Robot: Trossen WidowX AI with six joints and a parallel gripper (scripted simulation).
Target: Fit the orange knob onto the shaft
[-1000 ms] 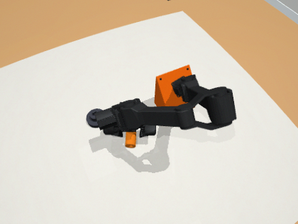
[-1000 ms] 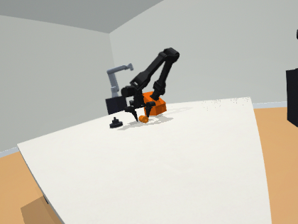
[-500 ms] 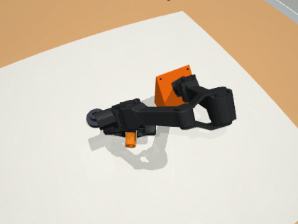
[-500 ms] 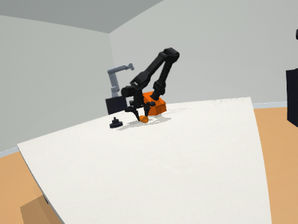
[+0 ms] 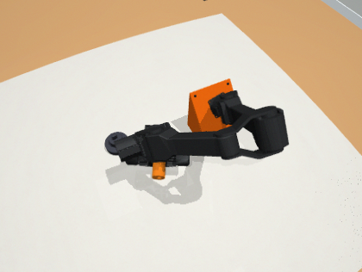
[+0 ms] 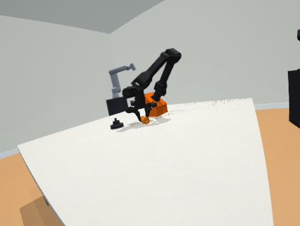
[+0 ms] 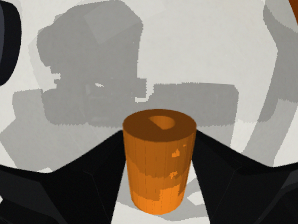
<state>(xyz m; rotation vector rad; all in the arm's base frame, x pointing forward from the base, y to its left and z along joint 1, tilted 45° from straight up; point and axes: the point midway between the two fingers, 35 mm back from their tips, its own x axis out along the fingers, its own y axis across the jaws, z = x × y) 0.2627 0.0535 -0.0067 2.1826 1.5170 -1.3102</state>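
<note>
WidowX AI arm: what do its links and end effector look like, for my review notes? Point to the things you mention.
The arm (image 5: 198,144) (image 6: 153,71) is matte black, with chunky angular links and rounded joint housings. Its end effector (image 5: 159,163) (image 6: 143,117) (image 7: 157,136) is black too, with two smooth fingers that taper toward the tips. I can make out no cables or lettering on either.

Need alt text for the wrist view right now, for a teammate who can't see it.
Orange knob gripped between the end effector's two black fingers, its holed end facing up in the picture. Grey shadows lie behind; a dark round edge shows upper left.
</note>
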